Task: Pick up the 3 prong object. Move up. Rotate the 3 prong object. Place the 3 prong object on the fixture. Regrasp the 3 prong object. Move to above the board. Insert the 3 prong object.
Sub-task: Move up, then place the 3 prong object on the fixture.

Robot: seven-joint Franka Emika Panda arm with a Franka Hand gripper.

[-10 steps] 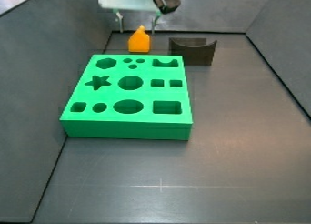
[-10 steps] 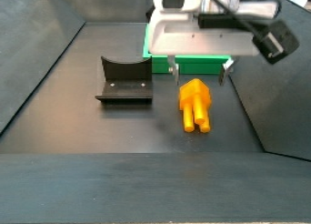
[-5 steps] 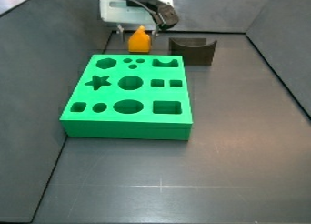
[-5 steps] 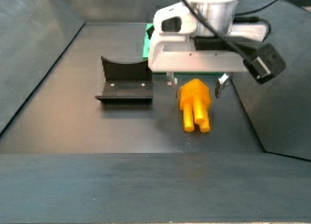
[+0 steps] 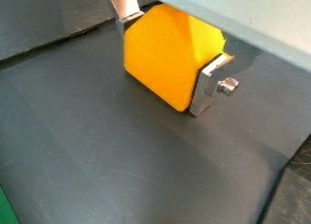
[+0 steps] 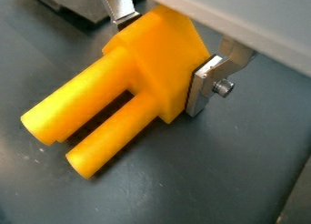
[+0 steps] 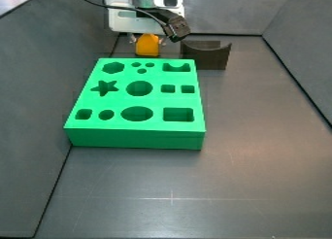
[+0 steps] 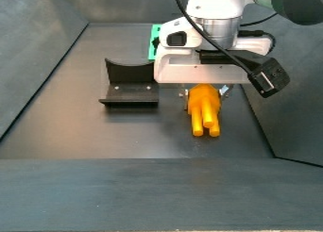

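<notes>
The end effector (image 6: 165,50) sits low over the 3 prong object (image 6: 115,96), its silver fingers (image 6: 209,82) flanking the blocky body, apparently touching; in both wrist views I cannot tell whether they grip firmly. The piece lies on the dark floor off the green board's edge, beside the fixture (image 8: 128,84), prongs pointing away from the board. The risk: the grip sits at the body end, so on lifting the long prongs could sag or twist, spoiling the later placement on the fixture.

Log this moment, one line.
phase: pick | claw: low, fingers straddling 3 prong object on floor | fixture: empty | board: untouched
</notes>
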